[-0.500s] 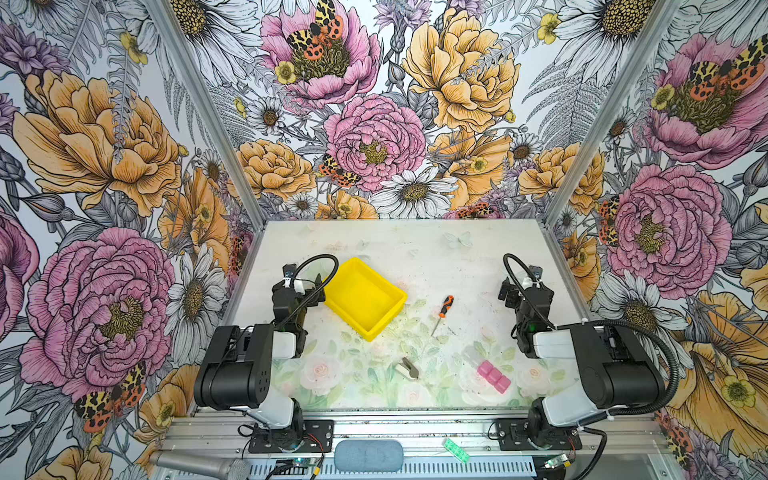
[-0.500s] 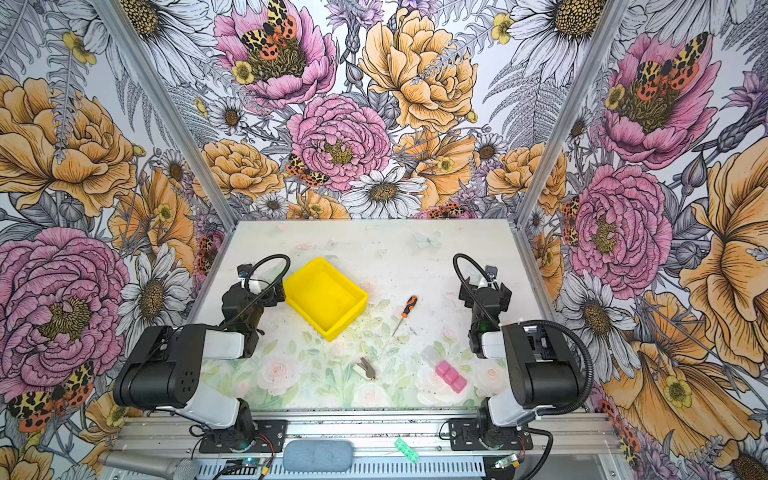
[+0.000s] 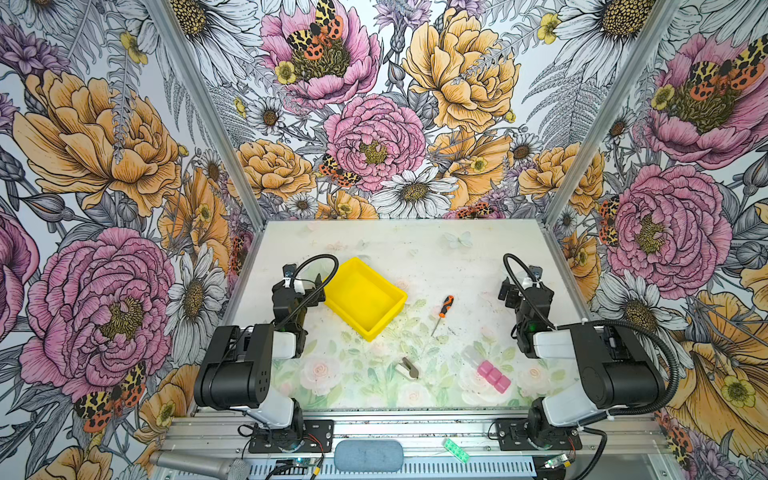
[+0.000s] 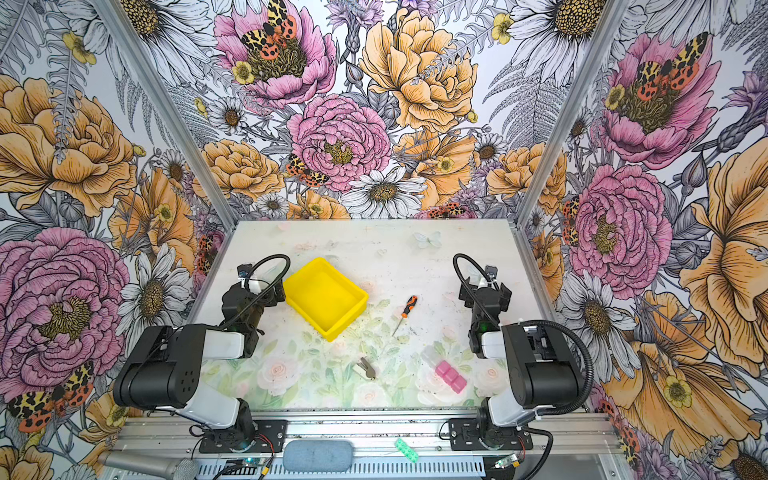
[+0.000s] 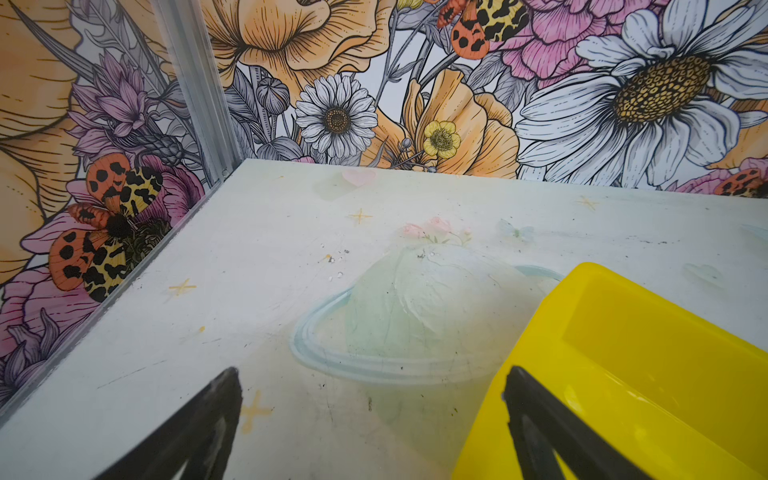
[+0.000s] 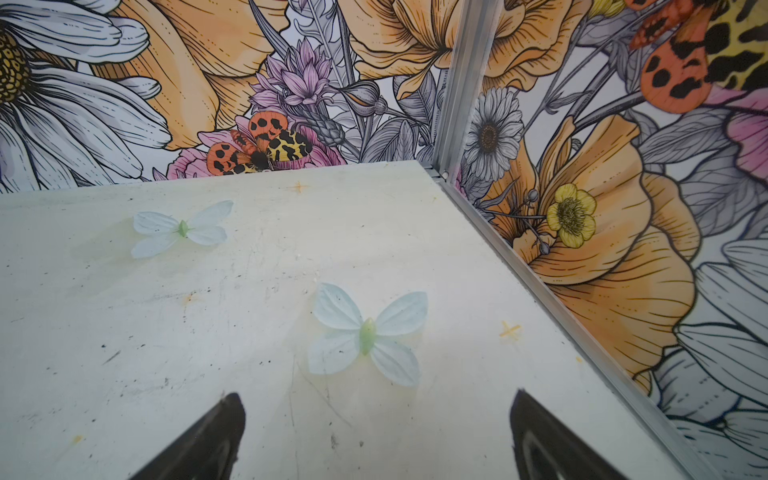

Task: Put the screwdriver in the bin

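**Right gripper** [image 6: 376, 397]: fingers spread wide with nothing between them. It is poised over bare table [image 6: 124, 332] near the right wall, well apart from the task's things.

**Left gripper** [image 5: 372, 372]: fingers likewise apart and holding nothing. It sits just beside a corner of the bin [image 5: 552, 299]. One finger overlaps the bin's wall in the wrist view; contact cannot be told.

**Screwdriver** [image 3: 440, 316] [image 4: 403, 318]: lies flat on the table in both top views, between the bin and the right arm. The orange-and-black handle points toward the back wall and the thin shaft toward the front. It is near the bin's right corner but not touching it.

**Bin** [image 3: 386, 320] [image 4: 345, 322]: yellow, open-topped, empty, and set at an angle to the table edges.

**Other items**: pink blocks [image 3: 492, 376] and a grey-and-white clip [image 3: 407, 368], both toward the front and clear of any likely path.

**Step in hand (judged)**: the reach to the screwdriver, not yet begun.

- The right arm looks better placed.
- It should descend from above with its jaws set across the handle, not the shaft, which is thin and would likely slip or pivot.
- The fingers should straddle the handle squarely before closing, since a glancing touch may roll it.
- The lift should clear the bin's wall, and release should come low over the bin's floor.
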Available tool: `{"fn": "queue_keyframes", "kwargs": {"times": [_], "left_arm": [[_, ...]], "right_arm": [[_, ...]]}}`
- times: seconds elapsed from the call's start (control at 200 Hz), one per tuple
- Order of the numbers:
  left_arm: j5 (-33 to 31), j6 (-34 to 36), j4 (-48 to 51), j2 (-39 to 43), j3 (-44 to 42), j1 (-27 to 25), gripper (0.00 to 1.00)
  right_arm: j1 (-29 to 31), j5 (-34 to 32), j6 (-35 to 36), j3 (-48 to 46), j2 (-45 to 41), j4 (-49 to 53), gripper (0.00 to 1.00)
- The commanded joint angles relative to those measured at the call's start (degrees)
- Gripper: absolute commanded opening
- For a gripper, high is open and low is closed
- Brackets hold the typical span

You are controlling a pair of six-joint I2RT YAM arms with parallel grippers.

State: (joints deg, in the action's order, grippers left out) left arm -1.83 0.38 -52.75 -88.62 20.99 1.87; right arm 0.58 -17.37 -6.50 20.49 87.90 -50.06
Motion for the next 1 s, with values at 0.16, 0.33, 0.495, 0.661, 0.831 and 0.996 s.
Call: {"fn": "queue_keyframes", "kwargs": {"times": [0.16,0.33,0.495,0.661,0.831,0.996], "left_arm": [[0.7,-0.3,-0.3,-0.1,0.9,-0.2,0.99],[0.8,-0.3,-0.3,-0.2,0.9,-0.1,0.99],[0.8,-0.4,-0.3,0.1,0.8,-0.1,0.99],[-0.1,-0.9,3.1,3.2,1.3,0.2,0.99],[-0.7,-1.8,14.1,9.2,4.0,0.6,0.99],[-2.2,-4.6,29.4,15.7,7.3,0.7,0.99]], "right_arm": [[0.5,-0.7,-0.1,0.9,0.2,-2.0,1.0],[0.5,-0.7,-0.1,0.7,0.1,-2.0,0.99],[0.5,-0.8,0.0,0.5,-0.1,-2.4,1.0],[0.7,0.6,0.6,1.0,-2.2,0.3,1.0],[1.3,-2.6,0.4,2.3,-8.8,7.9,1.0],[2.1,-5.0,-3.4,6.5,-16.8,23.4,0.99]]}}
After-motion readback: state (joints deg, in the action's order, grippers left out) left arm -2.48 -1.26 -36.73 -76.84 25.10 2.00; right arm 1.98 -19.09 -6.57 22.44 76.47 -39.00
